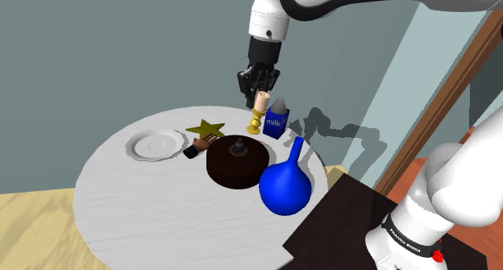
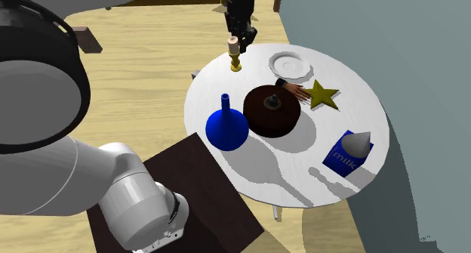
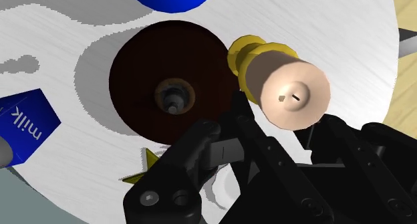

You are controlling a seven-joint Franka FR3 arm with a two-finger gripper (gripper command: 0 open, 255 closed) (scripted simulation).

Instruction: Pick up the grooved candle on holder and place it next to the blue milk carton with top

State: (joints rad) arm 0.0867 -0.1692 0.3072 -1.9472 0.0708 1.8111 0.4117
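Pinching candle on gold holder [image 2: 235, 51], hand [image 2: 240, 35] over table [image 2: 355, 100] edge; blue milk carton [image 2: 344, 158] well apart.

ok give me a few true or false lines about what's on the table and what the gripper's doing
1. The gripper clasps the beige candle near its top. True.
2. The yellow star lies on the white plate. False: it lies on the table beside the plate.
3. The blue vase stands upright. True.
4. The blue milk carton lies on its side. False: it stands upright, grey top up.
5. The dark brown round thing sits between the vase and the star. True.
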